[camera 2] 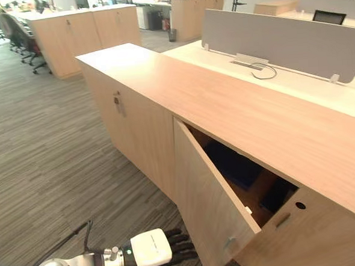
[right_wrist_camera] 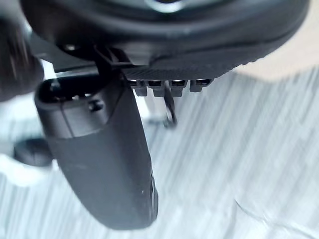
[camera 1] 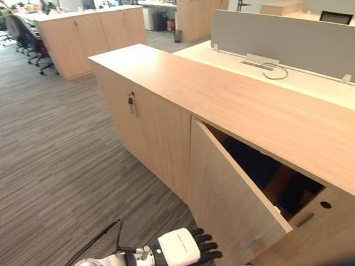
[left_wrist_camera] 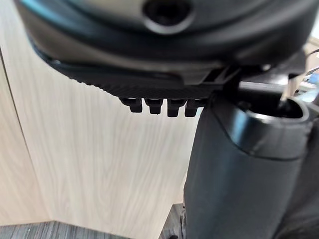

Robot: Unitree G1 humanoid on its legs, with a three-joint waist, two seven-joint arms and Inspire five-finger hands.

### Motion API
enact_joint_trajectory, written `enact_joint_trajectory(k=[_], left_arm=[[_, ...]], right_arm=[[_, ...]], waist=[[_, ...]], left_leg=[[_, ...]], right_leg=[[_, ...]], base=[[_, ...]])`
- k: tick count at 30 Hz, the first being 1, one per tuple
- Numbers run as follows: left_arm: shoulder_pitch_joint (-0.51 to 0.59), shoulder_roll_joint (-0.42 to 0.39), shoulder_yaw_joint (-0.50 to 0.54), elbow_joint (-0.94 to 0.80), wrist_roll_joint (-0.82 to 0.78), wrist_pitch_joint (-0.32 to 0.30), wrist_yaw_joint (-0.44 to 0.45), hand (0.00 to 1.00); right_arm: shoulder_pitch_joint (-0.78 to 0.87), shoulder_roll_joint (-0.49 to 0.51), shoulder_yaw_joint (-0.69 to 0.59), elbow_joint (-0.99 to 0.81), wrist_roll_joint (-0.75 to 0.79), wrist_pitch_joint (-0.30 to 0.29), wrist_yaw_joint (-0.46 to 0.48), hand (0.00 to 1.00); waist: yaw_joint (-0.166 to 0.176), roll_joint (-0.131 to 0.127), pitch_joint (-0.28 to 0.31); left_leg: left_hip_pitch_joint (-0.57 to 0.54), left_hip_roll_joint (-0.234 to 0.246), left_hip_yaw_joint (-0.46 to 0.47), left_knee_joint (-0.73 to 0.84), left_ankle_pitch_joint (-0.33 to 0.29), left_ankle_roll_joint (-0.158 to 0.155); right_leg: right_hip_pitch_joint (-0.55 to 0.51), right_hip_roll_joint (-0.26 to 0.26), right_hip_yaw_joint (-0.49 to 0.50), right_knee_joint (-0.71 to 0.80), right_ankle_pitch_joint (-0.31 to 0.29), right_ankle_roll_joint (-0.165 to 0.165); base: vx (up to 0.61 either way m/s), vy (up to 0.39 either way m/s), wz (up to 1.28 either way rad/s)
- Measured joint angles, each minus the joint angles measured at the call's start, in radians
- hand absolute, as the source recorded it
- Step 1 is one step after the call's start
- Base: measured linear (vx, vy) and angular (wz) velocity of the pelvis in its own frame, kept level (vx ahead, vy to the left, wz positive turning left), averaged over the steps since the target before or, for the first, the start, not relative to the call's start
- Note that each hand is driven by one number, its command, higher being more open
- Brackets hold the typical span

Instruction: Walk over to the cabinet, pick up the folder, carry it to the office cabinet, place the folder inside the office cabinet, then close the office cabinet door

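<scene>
Since gripping nothing, apparently poised low to push: left hand (camera 1: 183,248) slack, empty; office cabinet door (camera 1: 229,196) ajar just ahead of it.

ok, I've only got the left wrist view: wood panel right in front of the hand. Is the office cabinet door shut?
Observer: No. The door stands swung out at an angle from the office cabinet, with the left hand low at its outer face.
Operator: Folder in there?
Observer: There's a dark blue shape inside, in shadow. I can't tell whether it's the folder.
Operator: Right hand carrying anything?
Observer: No. The right hand hangs over the carpet with no folder at it.
</scene>
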Motion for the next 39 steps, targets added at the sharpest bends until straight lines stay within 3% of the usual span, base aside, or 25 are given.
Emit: enact_joint_trajectory(k=[1,4,6,8,9,11,17,23,29,33,36,39], left_arm=[[-0.012,-0.007,0.024,0.037,0.0,0.006,0.0,1.0],[-0.013,-0.019,0.068,0.071,0.004,0.007,0.001,1.0],[-0.011,-0.073,0.109,0.132,0.025,0.02,0.001,1.0],[-0.015,-0.094,0.108,0.164,0.031,0.019,0.001,1.0],[-0.023,-0.105,0.099,0.189,0.031,0.018,0.001,1.0],[-0.041,-0.138,0.097,0.247,0.037,0.015,0.001,1.0],[-0.08,-0.18,0.047,0.354,0.058,0.015,0.002,1.0],[-0.153,-0.24,0.008,0.437,0.06,0.017,0.002,1.0],[-0.201,-0.276,-0.014,0.49,0.06,0.02,0.01,1.0],[-0.219,-0.285,-0.011,0.551,0.061,0.023,0.014,1.0],[-0.223,-0.286,0.001,0.602,0.067,0.043,0.014,1.0],[-0.223,-0.301,0.033,0.646,0.076,0.058,0.015,1.0]], right_arm=[[0.022,0.003,0.081,0.004,0.002,-0.023,0.025,1.0],[0.032,0.004,0.149,0.003,0.0,-0.047,0.034,1.0],[0.03,0.016,0.194,0.011,-0.024,-0.05,0.065,1.0],[0.03,0.041,0.218,0.02,-0.033,-0.041,0.076,1.0],[0.031,0.063,0.23,0.02,-0.031,-0.04,0.086,1.0],[0.025,0.086,0.267,0.014,0.015,-0.042,0.102,1.0],[0.007,0.082,0.273,0.003,0.129,-0.052,0.101,1.0],[-0.008,0.024,0.238,0.005,0.122,-0.044,0.043,1.0],[-0.012,0.0,0.2,0.008,0.121,-0.039,0.009,1.0],[-0.022,-0.001,0.193,0.008,0.123,-0.035,0.002,1.0],[-0.026,0.0,0.193,0.009,0.13,-0.033,-0.005,1.0],[-0.027,0.001,0.198,0.021,0.158,-0.032,-0.006,1.0]], waist=[[-0.016,0.026,0.042],[-0.034,0.04,0.065],[-0.037,0.044,0.067],[-0.052,0.039,0.064],[-0.059,0.028,0.057],[-0.06,0.022,0.052],[-0.069,0.023,0.039],[-0.104,0.045,0.031],[-0.128,0.078,0.029],[-0.135,0.084,0.029],[-0.14,0.093,0.034],[-0.141,0.101,0.043]], left_leg=[[0.0,0.039,0.037,0.038,-0.025,-0.009],[-0.006,0.067,0.101,0.068,-0.053,-0.024],[-0.008,0.089,0.199,0.099,-0.071,-0.025],[0.005,0.1,0.238,0.113,-0.08,-0.033],[0.006,0.107,0.248,0.122,-0.082,-0.037],[0.002,0.119,0.264,0.129,-0.08,-0.04],[0.005,0.176,0.3,0.137,-0.077,-0.08],[0.033,0.2,0.347,0.139,-0.088,-0.111],[0.065,0.217,0.4,0.138,-0.091,-0.131],[0.086,0.238,0.443,0.148,-0.096,-0.149],[0.084,0.314,0.475,0.264,-0.14,-0.17],[0.076,0.405,0.469,0.424,-0.162,-0.161]], right_leg=[[-0.004,0.024,-0.067,-0.003,0.033,-0.05],[-0.022,0.035,-0.114,-0.021,0.045,-0.072],[-0.043,0.016,-0.229,-0.01,0.004,-0.115],[-0.044,0.0,-0.275,0.009,-0.002,-0.091],[-0.05,0.007,-0.272,0.005,0.005,-0.055],[-0.053,0.039,-0.255,-0.032,0.025,-0.007],[-0.056,0.156,-0.117,-0.209,0.125,-0.04],[-0.054,0.212,-0.006,-0.298,0.187,-0.061],[-0.058,0.238,0.053,-0.302,0.188,-0.063],[-0.058,0.258,0.091,-0.302,0.191,-0.071],[-0.051,0.298,0.129,-0.302,0.186,-0.093],[-0.025,0.336,0.162,-0.299,0.179,-0.116]], base=[[0.05,-0.067,-0.66],[0.03,-0.042,-0.92],[0.04,-0.068,-1.12],[0.05,-0.046,-0.73],[0.05,-0.06,-0.53],[0.04,-0.097,-0.49],[0.02,-0.093,-0.72],[-0.01,-0.051,-0.62],[-0.02,-0.01,-0.3],[0.01,-0.019,-0.34],[0.05,-0.039,-0.4],[0.09,-0.066,-0.43]])
